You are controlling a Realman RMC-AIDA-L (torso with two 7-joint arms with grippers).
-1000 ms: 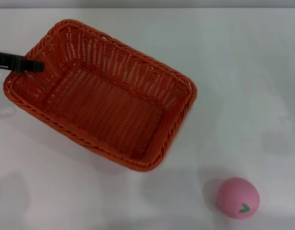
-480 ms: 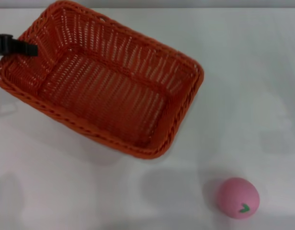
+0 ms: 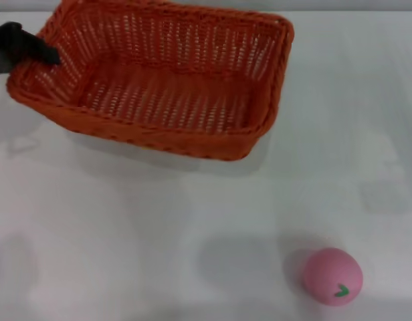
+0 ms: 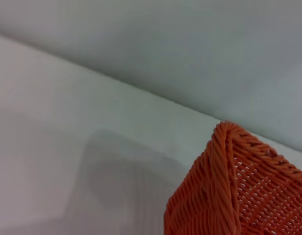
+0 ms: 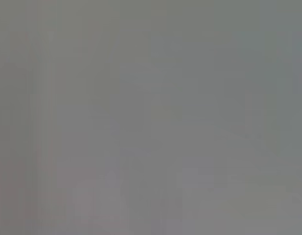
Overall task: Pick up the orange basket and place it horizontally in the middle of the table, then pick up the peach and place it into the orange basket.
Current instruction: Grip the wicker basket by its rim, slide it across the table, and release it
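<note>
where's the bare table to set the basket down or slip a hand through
The widest bare table lies in front of the orange basket, running left of the peach. The strip right of the basket, behind the peach, is free too. It is crowded at the far left, where the left claw grips the basket rim.

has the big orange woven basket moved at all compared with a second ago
Yes. The large orange woven basket has swung level and shifted toward the far table edge, away from the unmoved pink peach.

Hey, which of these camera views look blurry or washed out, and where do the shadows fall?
Head view: soft shadow under the orange basket, another beside the peach; left gripper blurred. Left wrist view: broad faint shadow on the table. Right wrist view: featureless grey.
</note>
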